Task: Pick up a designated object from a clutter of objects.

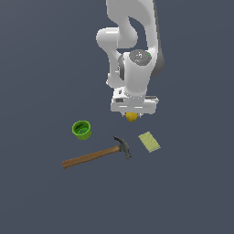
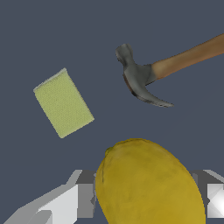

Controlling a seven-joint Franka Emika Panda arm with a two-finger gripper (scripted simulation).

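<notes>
In the exterior view, the white arm (image 1: pixel 132 50) reaches down from the top centre of the frame, and its gripper (image 1: pixel 132 114) sits just above centre. The lemon (image 1: pixel 131 117) peeks out directly beneath the gripper body, mostly hidden by it. The wrist view shows the lemon (image 2: pixel 148 183) filling the lower middle of the picture, set between the two pale fingers (image 2: pixel 65 203), which press against its sides and pinch it.

Below and left of the gripper in the exterior view stands the green cup (image 1: pixel 82 130), upright. The hammer (image 1: pixel 98 154) lies flat across the lower centre, its dark head toward the right. Just right of the head lies the flat pale block (image 1: pixel 149 141), apart from it.
</notes>
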